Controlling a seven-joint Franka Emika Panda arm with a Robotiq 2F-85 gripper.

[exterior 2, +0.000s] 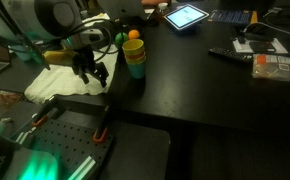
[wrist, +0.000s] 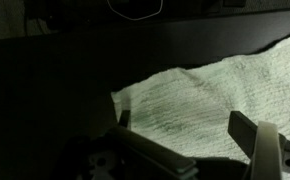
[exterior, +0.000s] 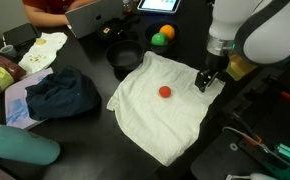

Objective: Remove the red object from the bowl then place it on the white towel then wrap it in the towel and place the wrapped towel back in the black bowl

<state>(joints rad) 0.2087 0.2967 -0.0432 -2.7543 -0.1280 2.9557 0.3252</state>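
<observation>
The small red object (exterior: 165,92) lies on the white towel (exterior: 145,110), which is spread flat on the dark table. The black bowl (exterior: 124,59) stands just beyond the towel's far edge and looks empty. My gripper (exterior: 202,83) hangs at the towel's right corner, a little to the right of the red object, with its fingers apart and nothing between them. In the wrist view the open fingers (wrist: 180,130) frame the towel's edge (wrist: 205,90). The red object does not show there. In an exterior view the gripper (exterior 2: 90,70) is over the towel (exterior 2: 55,85).
A second black bowl with a green and an orange ball (exterior: 161,38) stands behind the bowl. A dark blue cloth (exterior: 60,92) lies left of the towel. A person with a laptop (exterior: 90,15) sits at the far side. A tablet (exterior 2: 185,16) and packets (exterior 2: 275,65) lie elsewhere.
</observation>
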